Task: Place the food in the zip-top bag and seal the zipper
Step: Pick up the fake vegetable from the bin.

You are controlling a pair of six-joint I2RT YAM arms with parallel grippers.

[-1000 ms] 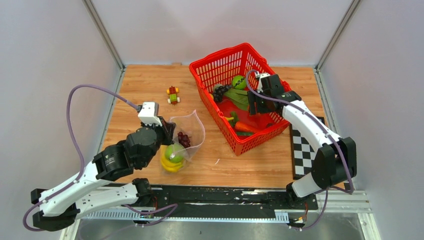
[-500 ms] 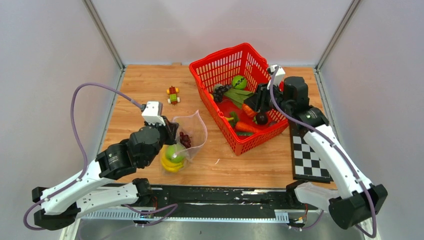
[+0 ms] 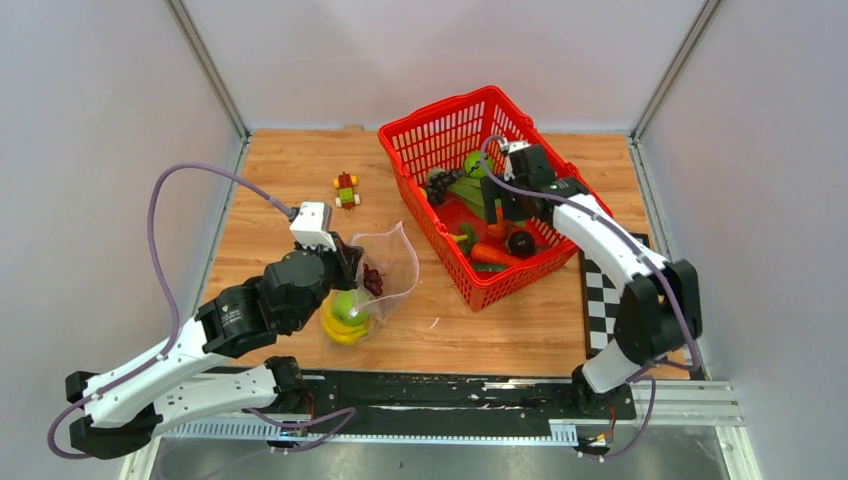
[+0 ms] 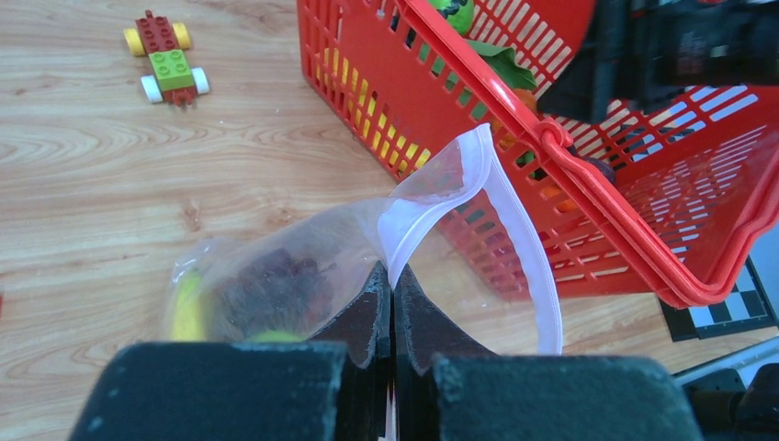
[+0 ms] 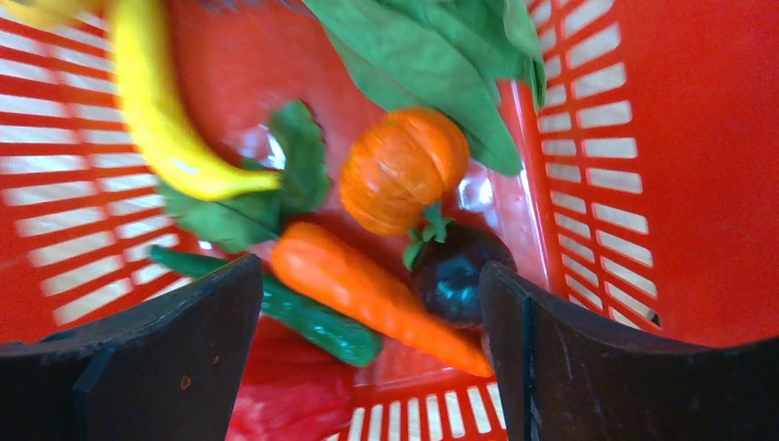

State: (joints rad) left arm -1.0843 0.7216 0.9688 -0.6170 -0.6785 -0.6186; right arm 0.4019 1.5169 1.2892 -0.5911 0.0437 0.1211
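Observation:
The clear zip-top bag [image 3: 388, 262] lies on the table left of the red basket. It holds dark grapes [image 3: 370, 278], a green apple [image 3: 348, 305] and a yellow banana [image 3: 343, 333]. My left gripper [image 3: 345, 262] is shut on the bag's mouth edge [image 4: 392, 276]. The pale pinkish zipper strip [image 4: 524, 239] curves open. My right gripper [image 3: 500, 212] is open over the basket's food [image 5: 370, 276]. Between its fingers lie an orange carrot [image 5: 367, 289], a dark round fruit [image 5: 455, 271], an orange fruit [image 5: 400, 170], a banana [image 5: 165, 119] and green leaves [image 5: 432, 64].
The red mesh basket [image 3: 420, 140] stands at the back right, and its rim is close to the bag's mouth [image 4: 551, 147]. A toy block figure [image 3: 346, 189] sits at the back left. A checkerboard [image 3: 603, 300] lies at the right edge. Grey walls enclose the table.
My right arm swung out to the right, then came back left with its gripper over the basket's food. My left gripper keeps its hold on the bag, shifted slightly.

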